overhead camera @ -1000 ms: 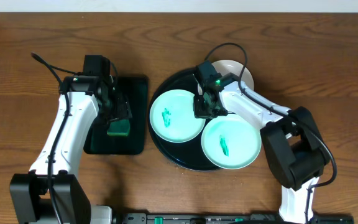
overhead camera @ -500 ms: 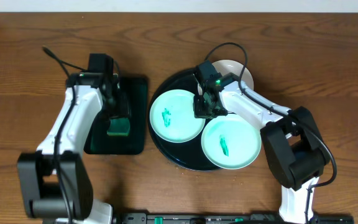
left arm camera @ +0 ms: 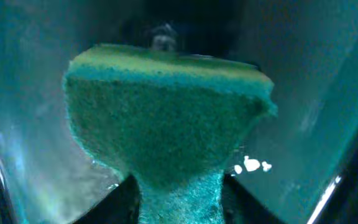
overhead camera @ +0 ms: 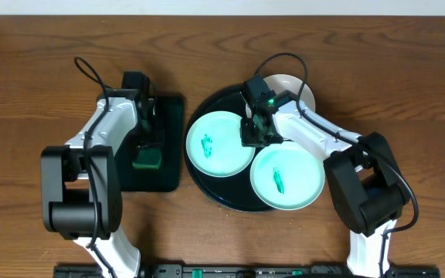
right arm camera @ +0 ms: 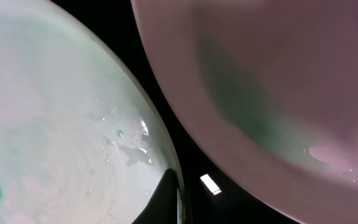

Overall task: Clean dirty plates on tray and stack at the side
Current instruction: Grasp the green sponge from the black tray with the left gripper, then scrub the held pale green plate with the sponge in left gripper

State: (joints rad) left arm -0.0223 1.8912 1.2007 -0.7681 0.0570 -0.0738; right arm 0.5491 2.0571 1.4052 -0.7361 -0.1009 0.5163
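Two pale mint plates with teal smears lie on the round black tray (overhead camera: 224, 198), one at the left (overhead camera: 219, 143) and one at the front right (overhead camera: 287, 177). A third, whiter plate (overhead camera: 288, 83) peeks out at the tray's back edge. My right gripper (overhead camera: 257, 139) is shut on the left plate's right rim; its dark finger (right arm camera: 163, 199) lies on that smeared plate (right arm camera: 55, 124). My left gripper (overhead camera: 149, 143) is down in the rectangular tray, shut on a green sponge (overhead camera: 147, 160). The sponge (left arm camera: 166, 124) is pinched narrow between the left gripper's (left arm camera: 180, 199) fingers.
The small rectangular black tray (overhead camera: 168, 108) sits on the wooden table just left of the round tray. Another plate (right arm camera: 278, 81) fills the upper right of the right wrist view, across a strip of black tray (right arm camera: 166, 87).
My left gripper has closed on the sponge, and the left arm's elbow has swung toward the back right. The right arm and the plates have not moved.
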